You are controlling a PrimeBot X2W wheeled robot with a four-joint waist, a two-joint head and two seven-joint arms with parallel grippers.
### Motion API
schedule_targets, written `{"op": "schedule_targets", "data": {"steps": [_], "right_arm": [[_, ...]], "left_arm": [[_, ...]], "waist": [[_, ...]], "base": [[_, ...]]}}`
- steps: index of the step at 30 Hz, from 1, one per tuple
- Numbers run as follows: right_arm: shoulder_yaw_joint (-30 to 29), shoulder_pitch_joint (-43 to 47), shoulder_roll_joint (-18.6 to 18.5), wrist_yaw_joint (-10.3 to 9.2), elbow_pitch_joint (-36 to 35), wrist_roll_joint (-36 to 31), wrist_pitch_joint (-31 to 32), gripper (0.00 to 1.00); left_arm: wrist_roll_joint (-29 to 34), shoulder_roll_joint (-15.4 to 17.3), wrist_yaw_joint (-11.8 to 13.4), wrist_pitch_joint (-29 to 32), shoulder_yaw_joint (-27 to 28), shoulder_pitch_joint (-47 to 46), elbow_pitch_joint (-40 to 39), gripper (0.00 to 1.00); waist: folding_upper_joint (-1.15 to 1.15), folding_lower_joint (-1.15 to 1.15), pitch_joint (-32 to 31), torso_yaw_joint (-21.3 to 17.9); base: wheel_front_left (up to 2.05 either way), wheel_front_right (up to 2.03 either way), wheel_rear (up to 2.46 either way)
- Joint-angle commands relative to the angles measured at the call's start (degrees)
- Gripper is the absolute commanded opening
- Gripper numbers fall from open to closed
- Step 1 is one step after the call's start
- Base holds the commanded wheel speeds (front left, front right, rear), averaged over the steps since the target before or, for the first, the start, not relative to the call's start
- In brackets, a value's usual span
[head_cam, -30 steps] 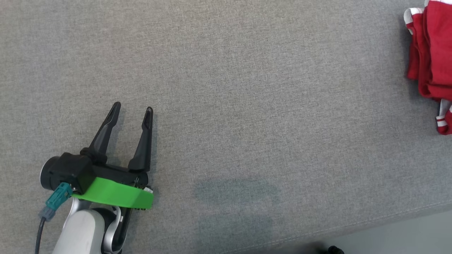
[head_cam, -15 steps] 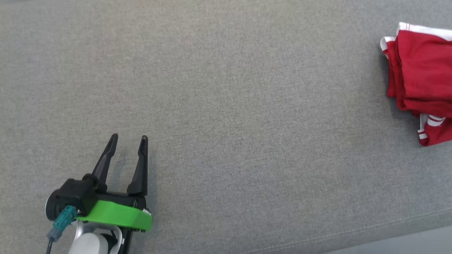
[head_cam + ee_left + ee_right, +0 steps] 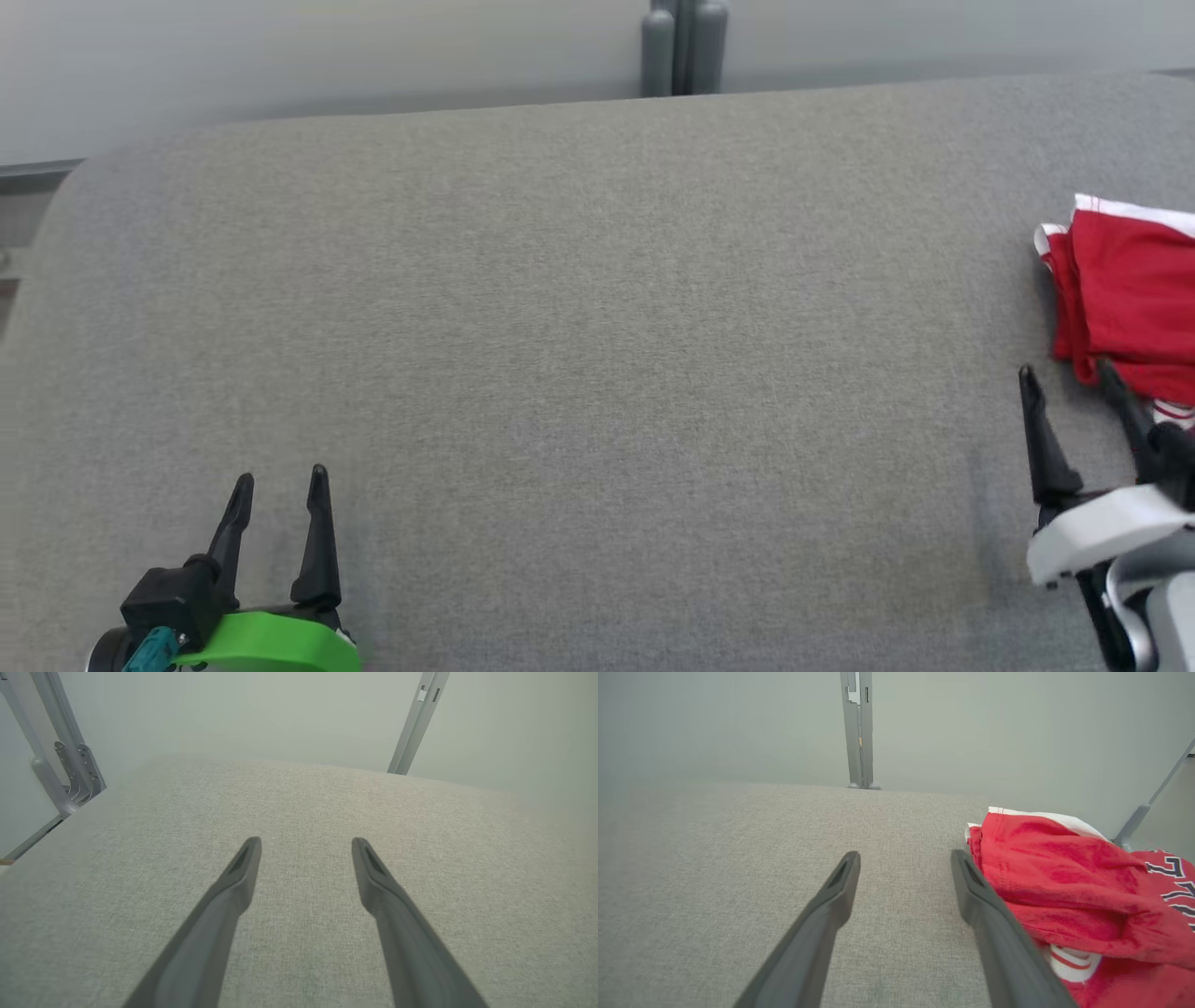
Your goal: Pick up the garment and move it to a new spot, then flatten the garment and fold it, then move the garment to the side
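The garment [image 3: 1130,289] is red with white trim, folded in a stack at the right edge of the grey table [image 3: 597,327]. From the right wrist, the garment [image 3: 1069,882] shows dark lettering and lies just right of the fingers. My right gripper [image 3: 1069,375] stands open at the lower right, its right fingertip at the garment's near edge, nothing between the fingers [image 3: 831,896]. Far from it at the lower left, my left gripper [image 3: 280,478] is open over bare cloth. In the left wrist view the left gripper [image 3: 306,841] holds nothing.
The table's far edge runs along the top of the head view, with a grey post [image 3: 683,47] behind it. Metal frame legs [image 3: 70,770] stand off the table's left end. A pale wall lies beyond.
The head camera has tilted up, so the far table edge and wall now show. The right gripper has come into view beside the garment. Both grippers stay open.
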Motion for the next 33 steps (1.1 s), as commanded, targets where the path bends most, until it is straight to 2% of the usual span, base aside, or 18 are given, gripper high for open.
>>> {"op": "schedule_targets", "data": {"steps": [1,8,11,22,33], "right_arm": [[-0.24,1.81,1.13,-0.08,2.02,-2.65,-1.82,1.0],[-4.5,5.05,8.16,-0.08,8.29,-8.94,-5.0,1.0],[-4.96,5.31,9.86,-0.08,7.81,-11.13,-5.13,1.0],[-3.6,6.03,11.83,-0.08,5.86,-14.43,-5.07,1.0],[-2.88,6.3,12.27,-0.08,5.54,-14.4,-5.08,1.0]], "left_arm": [[0.41,-0.09,0.04,-0.39,0.67,1.11,1.06,1.0],[2.2,-1.04,-2.19,-0.43,3.78,2.82,3.37,1.0],[3.1,-1.32,-2.85,-0.44,5.71,4.06,4.19,1.0],[5.28,-3.22,-5.5,-0.46,9.15,3.81,4.3,1.0],[6.67,-4.01,-6.26,-0.46,10.69,4.04,4.29,1.0]], "waist": [[0.0,0.01,-4.75,5.19],[0.0,0.01,-6.98,6.63],[0.0,0.01,-8.02,5.94],[0.0,0.01,-9.34,3.77],[0.0,0.01,-9.87,2.82]], "base": [[0.0,0.0,0.0],[0.0,0.0,0.0],[0.0,0.0,0.0],[0.0,0.0,0.0],[0.0,0.0,0.0]]}}
